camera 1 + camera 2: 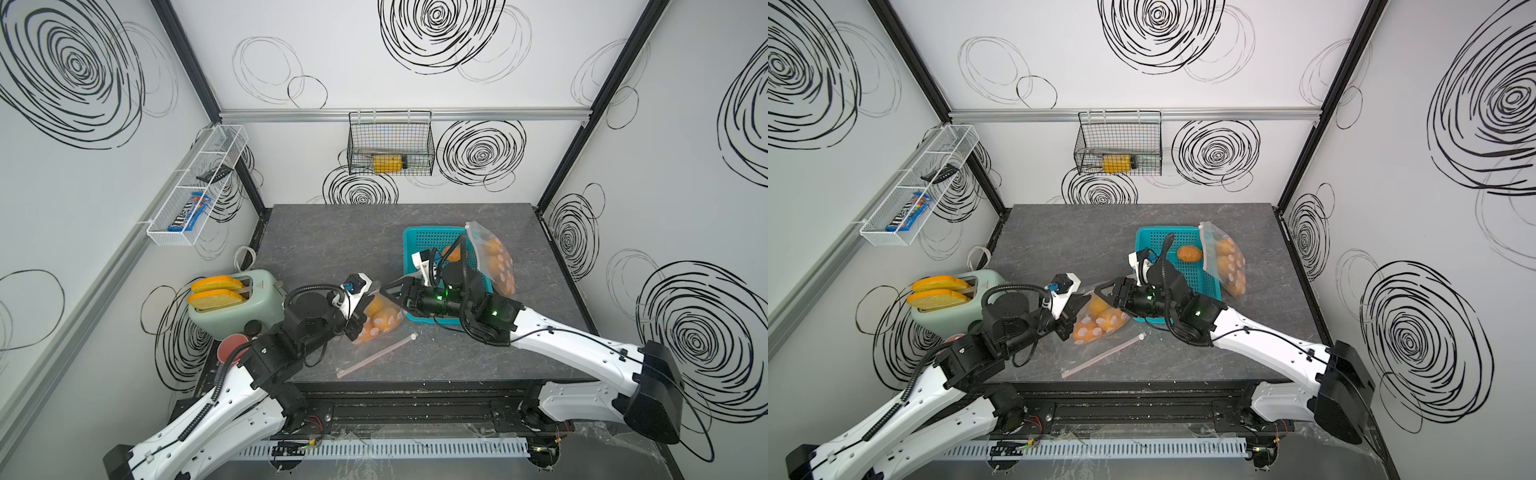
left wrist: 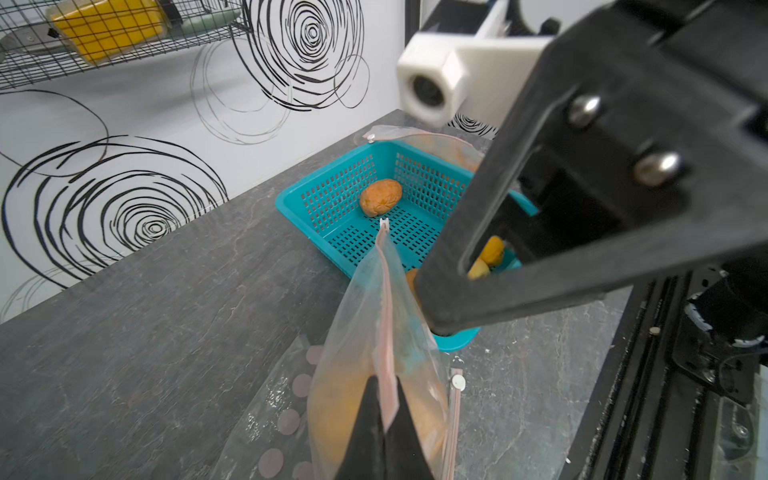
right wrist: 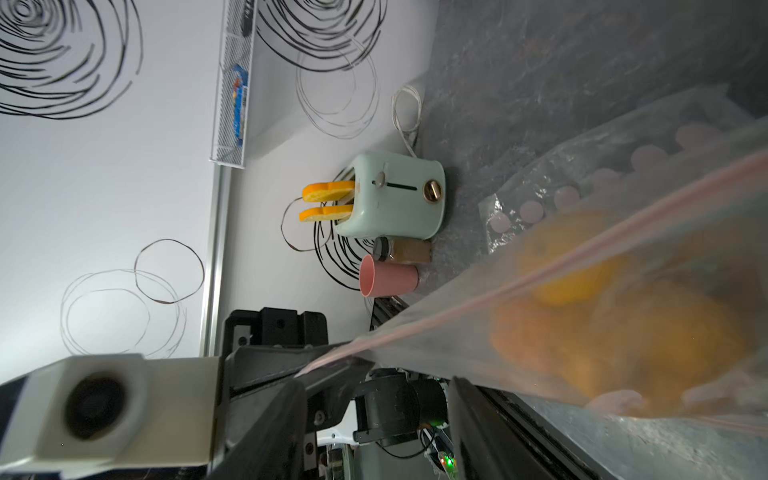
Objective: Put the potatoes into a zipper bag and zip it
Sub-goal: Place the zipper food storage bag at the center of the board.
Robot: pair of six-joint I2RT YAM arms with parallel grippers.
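Top views. The left gripper [image 1: 362, 311] is pinched fully closed on the top edge of a zipper bag [image 1: 380, 322] standing mid-table, just off the near left corner of the teal basket [image 1: 432, 231]. Several potatoes [image 1: 376, 311] sit inside this bag. The right gripper [image 1: 388, 291] is at the same bag's upper edge with its jaws part-way apart; from here I cannot tell whether it touches the bag. Several loose potatoes lie in the basket. A second bag [image 1: 496, 266] holding more potatoes leans on the basket's right side. A flat bag [image 1: 376, 353] lies on the table near the front edge. The toaster [image 1: 241, 307] stands at the left with two slices up.

Left wrist view. The fingertips [image 2: 365, 415] are clamped on the bag's pink zip strip [image 2: 386, 316]. The white slider [image 2: 384, 224] is at the strip's far end. One loose potato [image 2: 380, 197] rests against the basket's back wall.

Right wrist view. The two fingers [image 3: 266, 415] stand apart and grip nothing. The zip strip runs from beside them to the left gripper's closed tips [image 3: 299, 365]. The bagged potatoes [image 3: 623, 332] are blurred orange. A pink cup [image 3: 386, 276] stands beside the toaster.
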